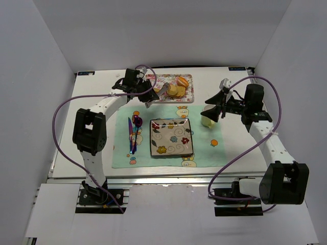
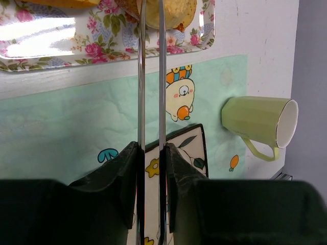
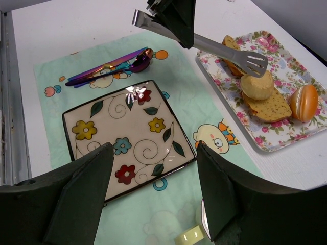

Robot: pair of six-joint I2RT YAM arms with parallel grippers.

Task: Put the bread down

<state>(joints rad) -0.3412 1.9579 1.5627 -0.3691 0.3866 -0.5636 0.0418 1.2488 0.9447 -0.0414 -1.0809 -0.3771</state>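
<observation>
One outstretched left claw (image 2: 152, 153) holds tongs (image 3: 225, 51) at bread (image 3: 258, 86).

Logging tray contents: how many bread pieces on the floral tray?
4: pale round roll at metal tongs' tips, brown slice beside it, glossy orange bun, crusted piece partly behind tongs.

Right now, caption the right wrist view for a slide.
Held tongs at the bread on the tray; plate empty nearby.

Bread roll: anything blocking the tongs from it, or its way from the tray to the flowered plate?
Nothing visible. The tongs in the left fingers reach the bread roll, which sits on a bread slice on the tray. The bun lies off to one side. The mat towards the plate is bare.
</observation>
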